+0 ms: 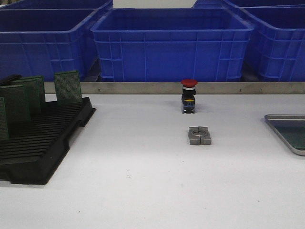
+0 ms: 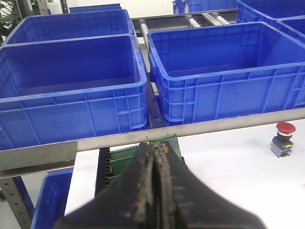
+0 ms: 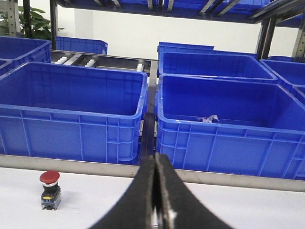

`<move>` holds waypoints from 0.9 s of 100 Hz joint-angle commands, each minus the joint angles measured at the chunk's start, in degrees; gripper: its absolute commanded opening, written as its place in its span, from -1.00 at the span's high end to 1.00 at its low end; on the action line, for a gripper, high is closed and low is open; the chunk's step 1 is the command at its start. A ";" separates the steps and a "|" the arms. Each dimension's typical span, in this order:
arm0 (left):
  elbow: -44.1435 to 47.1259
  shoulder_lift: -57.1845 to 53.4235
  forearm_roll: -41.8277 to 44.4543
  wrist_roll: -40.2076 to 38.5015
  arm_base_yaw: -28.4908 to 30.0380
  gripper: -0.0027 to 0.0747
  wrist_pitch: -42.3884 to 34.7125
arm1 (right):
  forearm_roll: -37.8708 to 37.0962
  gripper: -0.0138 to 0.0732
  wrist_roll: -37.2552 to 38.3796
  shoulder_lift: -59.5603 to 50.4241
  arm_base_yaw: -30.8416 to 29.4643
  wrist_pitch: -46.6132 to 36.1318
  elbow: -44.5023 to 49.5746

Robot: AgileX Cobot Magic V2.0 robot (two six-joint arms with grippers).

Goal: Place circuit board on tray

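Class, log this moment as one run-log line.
left tool: shut, empty | right tool: shut, empty | circuit boards: in rack | tray: right edge

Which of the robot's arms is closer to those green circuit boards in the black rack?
Left. Its end effector sits well back from and high above the circuit boards; the right end effector shows none, only the red button.

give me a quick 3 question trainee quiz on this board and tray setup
1. True or false: the green circuit boards stand upright in the black slotted plastic rack.
2. Which lies nearest the red-capped push button? A) the flat silver-grey metal tray B) the small grey metal block with a round hole C) the rack
3. Fill in: both the left gripper and the right gripper are ____.

Key: 1 true; 2 B; 3 shut, nothing between the fingers.
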 commanded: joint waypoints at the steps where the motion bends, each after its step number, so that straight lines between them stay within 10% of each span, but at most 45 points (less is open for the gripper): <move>1: -1.59 0.16 -0.36 -0.50 0.24 0.98 -3.85 | 1.03 0.84 -0.35 0.31 0.13 -2.61 -1.60; 76: -1.59 0.16 -0.99 -0.60 0.24 0.98 -7.70 | 1.03 0.84 -0.35 0.31 0.13 -2.61 -1.60; 90: -1.46 -0.09 13.56 -12.63 0.24 0.98 -7.70 | 1.03 0.84 -0.35 0.31 0.13 -2.61 -1.60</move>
